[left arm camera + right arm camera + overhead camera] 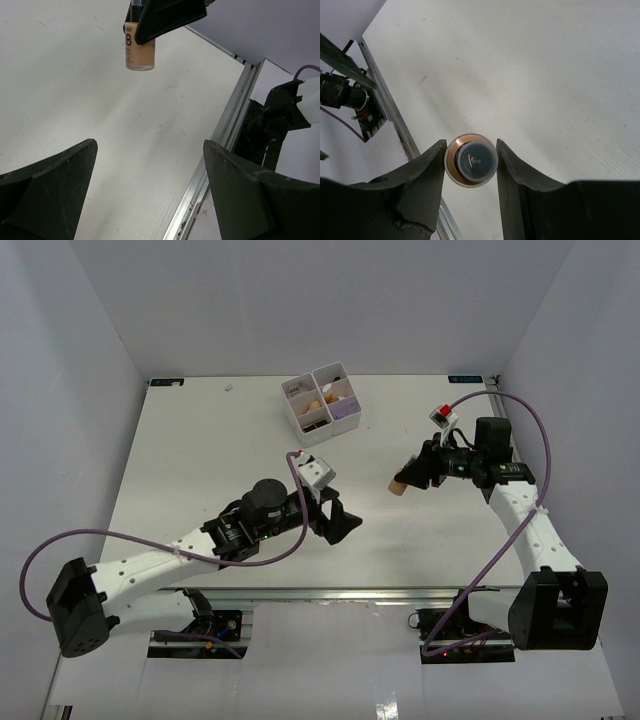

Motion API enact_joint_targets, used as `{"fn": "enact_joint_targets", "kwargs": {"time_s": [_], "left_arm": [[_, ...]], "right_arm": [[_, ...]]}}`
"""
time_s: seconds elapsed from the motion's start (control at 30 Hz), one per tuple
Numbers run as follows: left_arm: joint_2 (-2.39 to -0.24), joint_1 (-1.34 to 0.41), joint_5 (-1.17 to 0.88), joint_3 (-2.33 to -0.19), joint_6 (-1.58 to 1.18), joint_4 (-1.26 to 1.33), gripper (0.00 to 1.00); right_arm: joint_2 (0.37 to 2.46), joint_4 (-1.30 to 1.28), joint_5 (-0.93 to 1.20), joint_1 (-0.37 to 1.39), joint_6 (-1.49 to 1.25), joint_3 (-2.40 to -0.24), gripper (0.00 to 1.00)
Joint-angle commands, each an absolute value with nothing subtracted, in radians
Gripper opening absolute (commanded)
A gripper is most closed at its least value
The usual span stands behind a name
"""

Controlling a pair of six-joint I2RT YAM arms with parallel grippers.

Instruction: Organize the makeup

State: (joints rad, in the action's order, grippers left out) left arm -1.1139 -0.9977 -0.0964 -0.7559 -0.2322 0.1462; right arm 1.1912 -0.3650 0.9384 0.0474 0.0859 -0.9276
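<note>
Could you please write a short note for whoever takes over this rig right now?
Left gripper: open, empty, over the table.
Right gripper: shut on the bottle, held above the table.
Box: far side, holds sponges and other small items.
Done: no other makeup shows outside the box.
Left: bottle into the box.
</note>
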Motion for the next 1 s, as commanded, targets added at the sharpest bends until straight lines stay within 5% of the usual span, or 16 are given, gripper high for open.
{"fn": "enact_joint_targets", "kwargs": {"time_s": [0.0,0.27,0.97], "left_arm": [[-0.935,-0.995,0.012,-0.778,-0.182,-0.073,0.98],[-0.745,-0.989,0.277,-0.691,-0.104,-0.212,0.98],[-0.651,-0.989,0.446,-0.672,-0.071,-0.283,0.98]], "right_arm": [[1.242,-0.365,0.915,0.07,0.115,-1.042,0.09],[1.428,-0.373,0.799,0.166,0.133,-1.224,0.09],[1.958,-0.463,0.545,0.407,0.15,-1.906,0.08]]}}
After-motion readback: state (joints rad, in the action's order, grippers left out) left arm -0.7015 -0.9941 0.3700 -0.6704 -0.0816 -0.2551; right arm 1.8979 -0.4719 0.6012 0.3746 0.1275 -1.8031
